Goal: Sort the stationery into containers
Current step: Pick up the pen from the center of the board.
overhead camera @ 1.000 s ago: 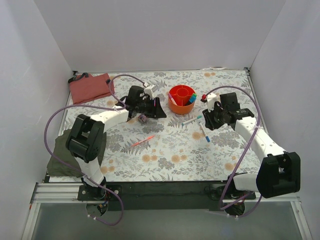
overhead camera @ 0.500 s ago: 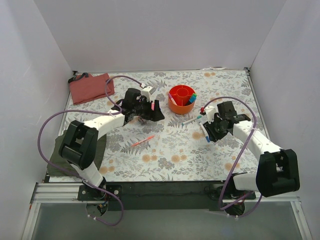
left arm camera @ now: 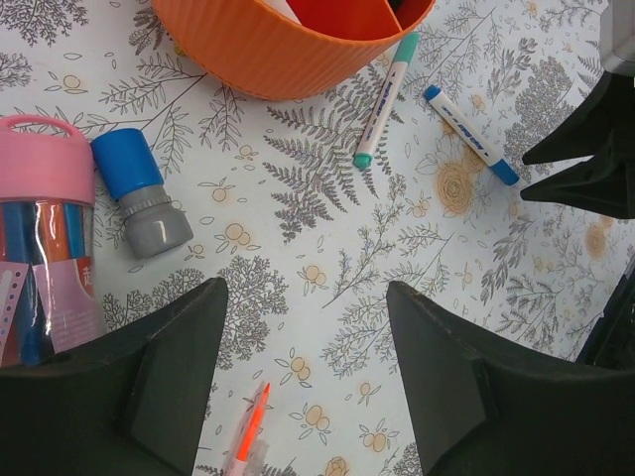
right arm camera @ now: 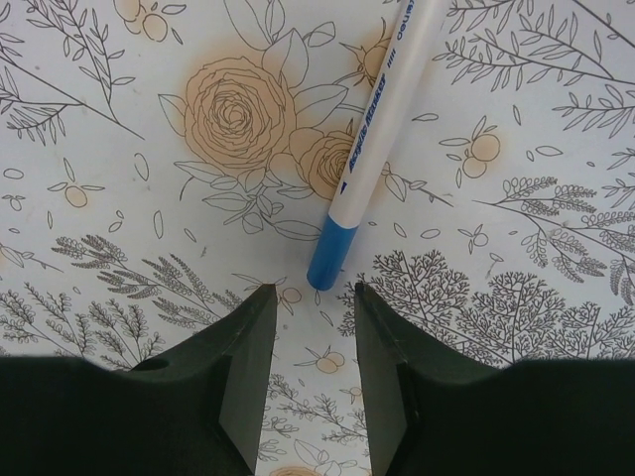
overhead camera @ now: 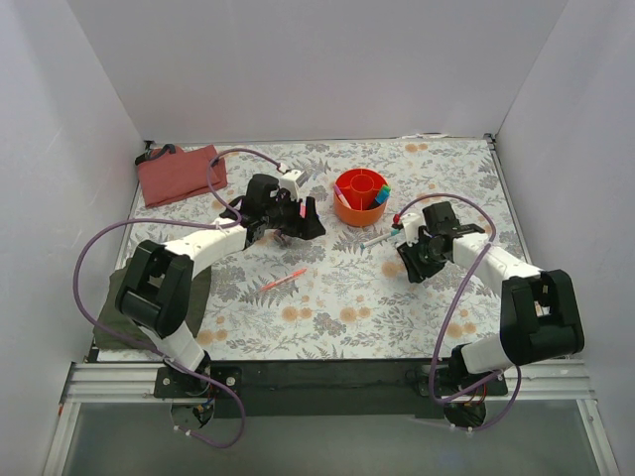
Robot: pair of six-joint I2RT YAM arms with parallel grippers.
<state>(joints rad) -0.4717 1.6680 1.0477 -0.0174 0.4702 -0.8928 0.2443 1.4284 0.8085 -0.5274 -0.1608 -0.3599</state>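
Right gripper (right arm camera: pixel 310 297) narrowly parted at lower centre, blue-capped felt-tip (right arm camera: pixel 372 129) just above (top view hides it). Left gripper (left arm camera: pixel 303 302) wide, holding nothing.

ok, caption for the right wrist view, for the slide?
Right hand open just short of a blue-capped white felt-tip lying on the floral table cover.

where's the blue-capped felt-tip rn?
The blue-capped felt-tip lies right of the orange cup, near the teal-capped felt-tip; the right wrist view shows its cap just ahead of the open right gripper.
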